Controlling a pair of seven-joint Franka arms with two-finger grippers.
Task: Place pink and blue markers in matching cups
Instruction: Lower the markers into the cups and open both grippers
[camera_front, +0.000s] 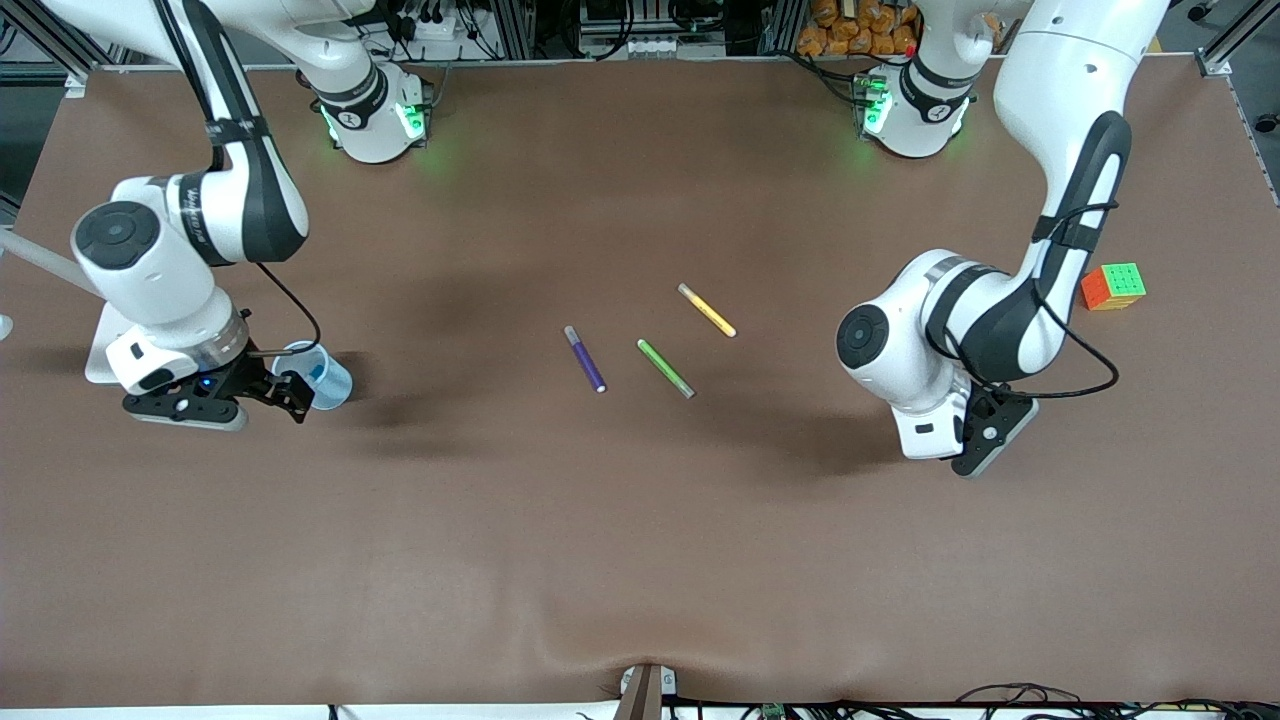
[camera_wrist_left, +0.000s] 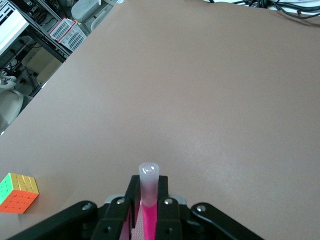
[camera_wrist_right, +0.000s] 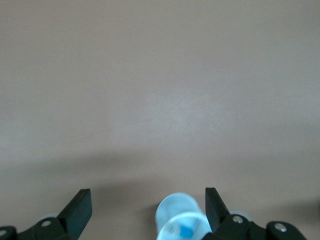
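Note:
The pale blue cup (camera_front: 318, 376) stands on the table toward the right arm's end. A bit of bright blue, the blue marker (camera_wrist_right: 185, 232), shows inside it. My right gripper (camera_front: 288, 390) is open well above the cup. In the right wrist view the cup (camera_wrist_right: 181, 220) shows between the gripper's spread fingers, close to one of them. My left gripper (camera_front: 980, 445) hangs over bare table toward the left arm's end. In the left wrist view it (camera_wrist_left: 149, 187) is shut on the pink marker (camera_wrist_left: 148, 180), whose pale end sticks out past the fingertips. The pink cup is out of view.
A dark purple pen (camera_front: 585, 358), a green pen (camera_front: 666, 368) and a yellow pen (camera_front: 707, 310) lie in the table's middle. A colour cube (camera_front: 1113, 286) sits toward the left arm's end, farther from the camera than the left gripper, and shows in the left wrist view (camera_wrist_left: 19, 192).

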